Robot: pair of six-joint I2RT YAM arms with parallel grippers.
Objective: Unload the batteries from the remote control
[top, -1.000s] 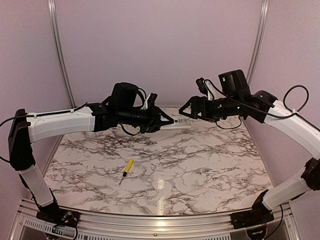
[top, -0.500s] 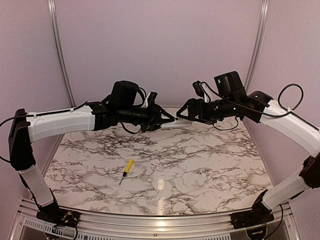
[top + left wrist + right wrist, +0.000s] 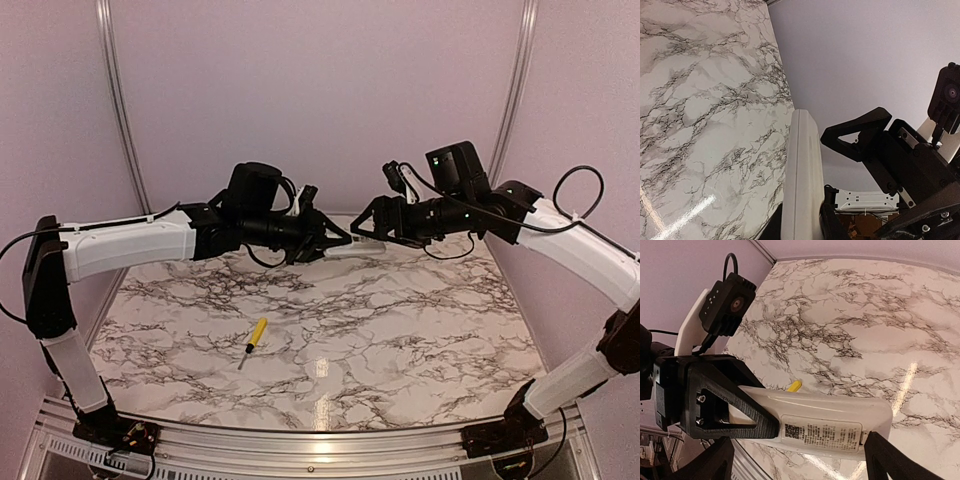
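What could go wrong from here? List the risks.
1. The left claw grips the remote control by one end, in the air above the table. A push from the open right claw at its free end could twist it loose.
2. The batteries, not in sight, could drop and roll away if freed up there.

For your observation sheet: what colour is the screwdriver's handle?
The handle is yellow, clearest in the top view.

Setting: robot test cell, laboratory type. Evidence: white marble-patterned tabletop (image 3: 400, 330) with black veining, enclosed by plain lilac panel walls (image 3: 320, 90). Silver aluminium frame posts (image 3: 116, 100) rise at the far corners. A silver metal rail (image 3: 320, 445) runs along the near edge. Two white-and-black robot arms (image 3: 130, 245) with exposed black cables (image 3: 590, 185) are bolted there.
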